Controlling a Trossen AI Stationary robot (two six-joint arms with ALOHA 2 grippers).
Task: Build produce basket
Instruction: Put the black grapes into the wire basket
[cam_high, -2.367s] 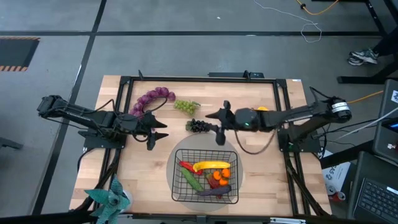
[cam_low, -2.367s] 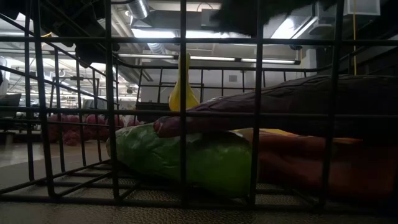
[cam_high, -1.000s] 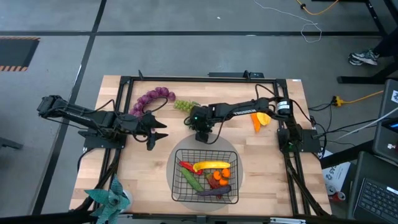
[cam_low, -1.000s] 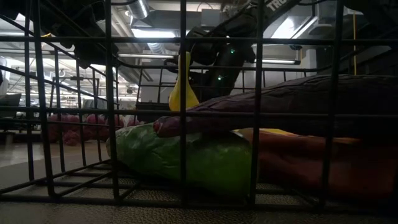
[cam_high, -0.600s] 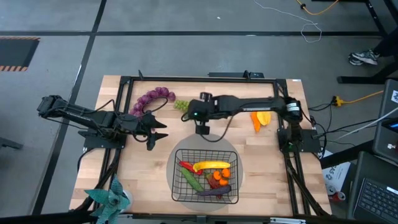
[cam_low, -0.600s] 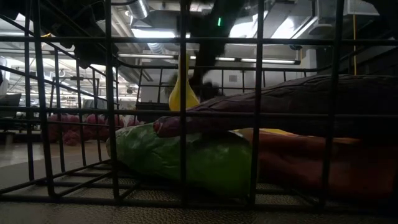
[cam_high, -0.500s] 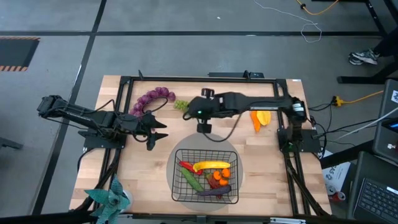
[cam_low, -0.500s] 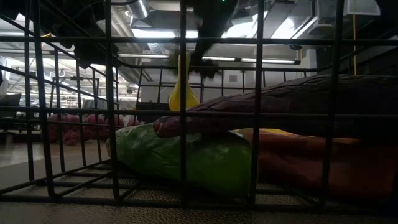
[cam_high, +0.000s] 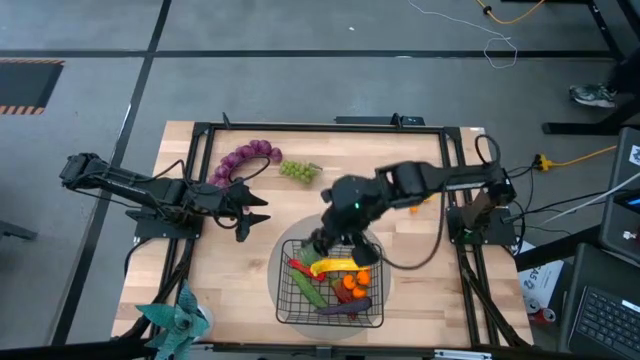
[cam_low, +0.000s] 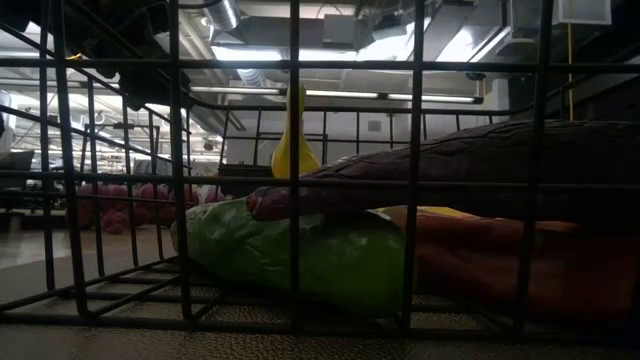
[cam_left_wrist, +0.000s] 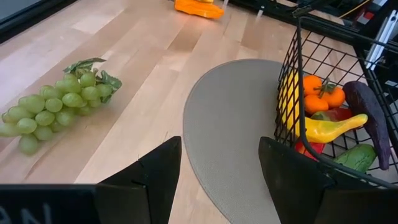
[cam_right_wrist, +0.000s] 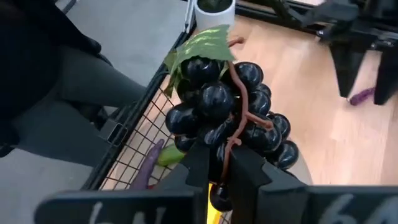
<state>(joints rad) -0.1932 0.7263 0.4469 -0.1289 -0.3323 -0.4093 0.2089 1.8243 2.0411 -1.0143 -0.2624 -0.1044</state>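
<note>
The black wire basket (cam_high: 300, 300) stands on a round grey mat (cam_high: 285, 255) at the near middle. It holds a banana (cam_high: 340, 266), a chili, a cucumber (cam_low: 300, 250), tangerines (cam_high: 352, 285) and an eggplant (cam_low: 460, 160). My right gripper (cam_high: 328, 240) is over the basket's far rim, shut on a dark grape bunch (cam_right_wrist: 227, 115). Purple onions (cam_high: 245, 158) and green grapes (cam_high: 300, 170) lie on the far table. My left gripper (cam_high: 258, 210) is open and empty, left of the basket; it also shows in the left wrist view (cam_left_wrist: 217, 180). My right gripper pinches the dark grape bunch between its two fingers, at the end of the bunch where the brown stem (cam_right_wrist: 229, 149) runs in between them. The fingers (cam_right_wrist: 200, 163) come from above, slanting down. The bunch sticks out past the fingertips, its green leaf (cam_right_wrist: 196, 46) farthest out, lifted clear above the basket's rim (cam_right_wrist: 140, 124).
An orange pepper (cam_left_wrist: 198, 6) lies on the table at the far right, partly under my right arm in the high view. A teal leafy plant (cam_high: 175, 320) stands at the near left corner. A black frame (cam_high: 200, 135) runs around the table.
My right gripper has risen from the table's middle with the dark grape bunch and gone toward the near edge, now over the basket's far rim. The bunch is lifted clear of the table. The green grapes, which the arm covered, show again.
</note>
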